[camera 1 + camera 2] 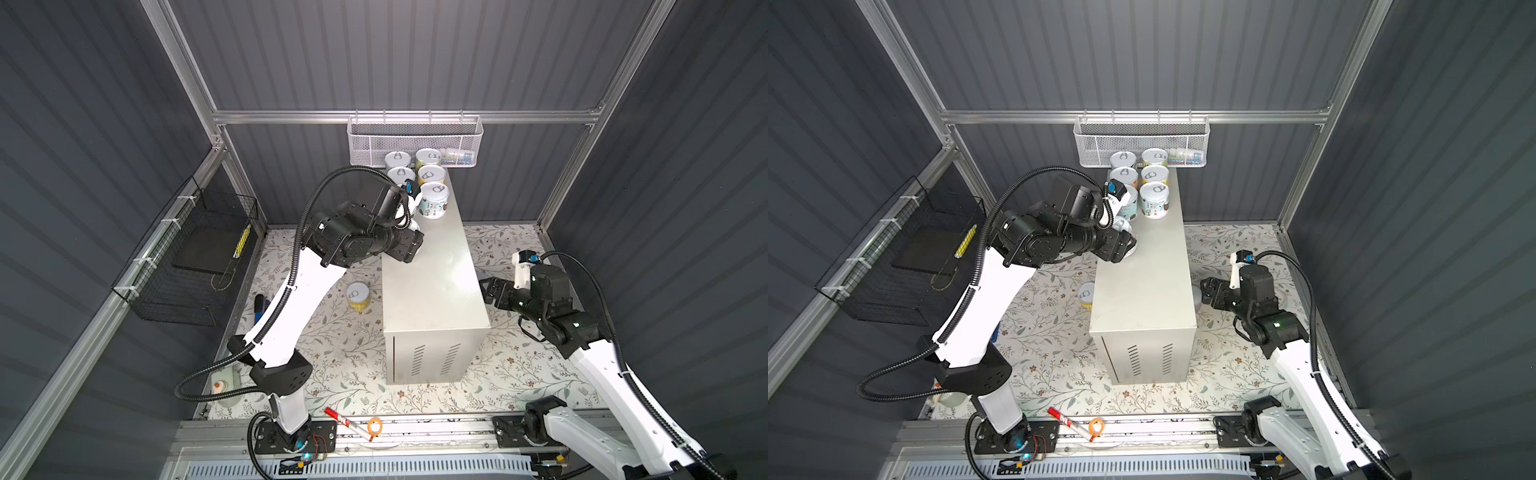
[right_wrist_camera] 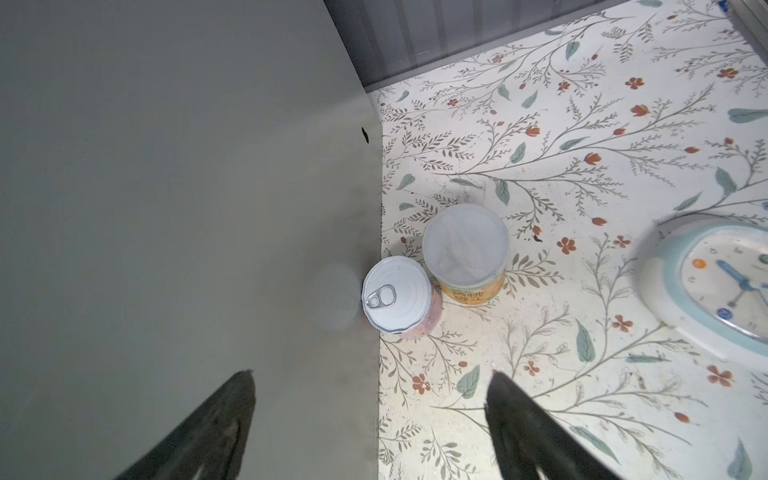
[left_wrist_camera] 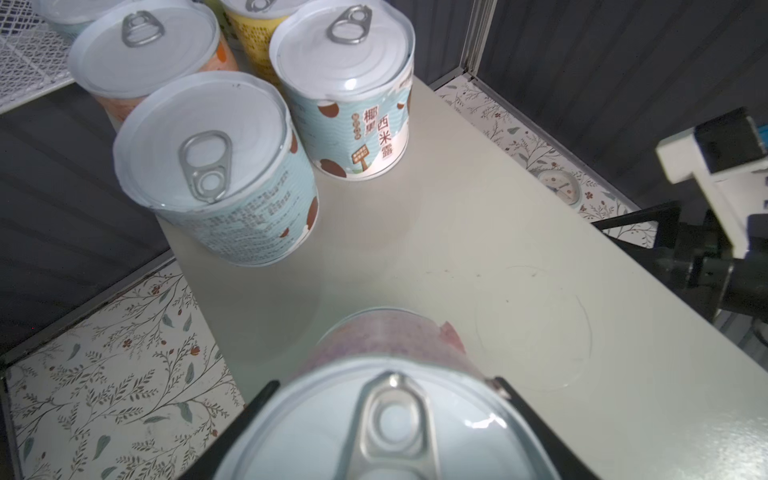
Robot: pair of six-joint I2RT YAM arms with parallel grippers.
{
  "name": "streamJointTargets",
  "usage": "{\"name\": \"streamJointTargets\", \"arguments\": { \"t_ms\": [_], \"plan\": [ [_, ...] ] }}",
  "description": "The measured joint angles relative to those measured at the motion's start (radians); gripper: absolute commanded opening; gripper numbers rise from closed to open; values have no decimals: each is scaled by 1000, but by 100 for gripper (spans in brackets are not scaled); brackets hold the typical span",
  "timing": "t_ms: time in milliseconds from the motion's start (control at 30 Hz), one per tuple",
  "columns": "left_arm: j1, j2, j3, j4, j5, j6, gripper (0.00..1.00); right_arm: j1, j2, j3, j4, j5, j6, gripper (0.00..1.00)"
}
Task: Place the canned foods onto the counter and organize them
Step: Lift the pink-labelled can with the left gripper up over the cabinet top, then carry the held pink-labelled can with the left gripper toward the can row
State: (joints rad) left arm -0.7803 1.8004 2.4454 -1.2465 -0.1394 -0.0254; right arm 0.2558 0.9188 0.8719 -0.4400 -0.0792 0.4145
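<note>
Table: cans paired at far end. Your left claw is clamped on a pink can at the table's left edge; placing step, I judge. Next, set it beside the blue can, then release. Right claw spread apart, near two loose cans.

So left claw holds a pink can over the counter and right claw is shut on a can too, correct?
Not quite. In the right wrist view the right claw is open and empty, hanging beside the counter. The left claw does hold the pink can over the counter.
</note>
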Motion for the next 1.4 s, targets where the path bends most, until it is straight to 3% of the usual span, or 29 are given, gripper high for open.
{"name": "streamJointTargets", "arguments": {
  "t_ms": [167, 300, 433, 800, 1033, 1400],
  "plan": [
    [0, 15, 11, -18, -29, 0, 0, 0, 0, 0, 0, -1, -1, 90],
    [0, 16, 11, -18, -38, 0, 27, 0, 0, 0, 0, -4, -3, 91],
    [0, 20, 11, -17, -44, 0, 45, 0, 1, 0, 1, -12, -4, 92],
    [0, 37, 11, 22, -48, 13, 52, 0, 29, 8, 4, -37, -11, 93],
    [0, 42, 11, 37, -49, 16, 72, -1, 29, 13, 4, -53, -11, 96],
    [0, 42, 11, 43, -53, 26, 82, -1, 29, 26, 2, -53, -11, 96]
  ]
}}
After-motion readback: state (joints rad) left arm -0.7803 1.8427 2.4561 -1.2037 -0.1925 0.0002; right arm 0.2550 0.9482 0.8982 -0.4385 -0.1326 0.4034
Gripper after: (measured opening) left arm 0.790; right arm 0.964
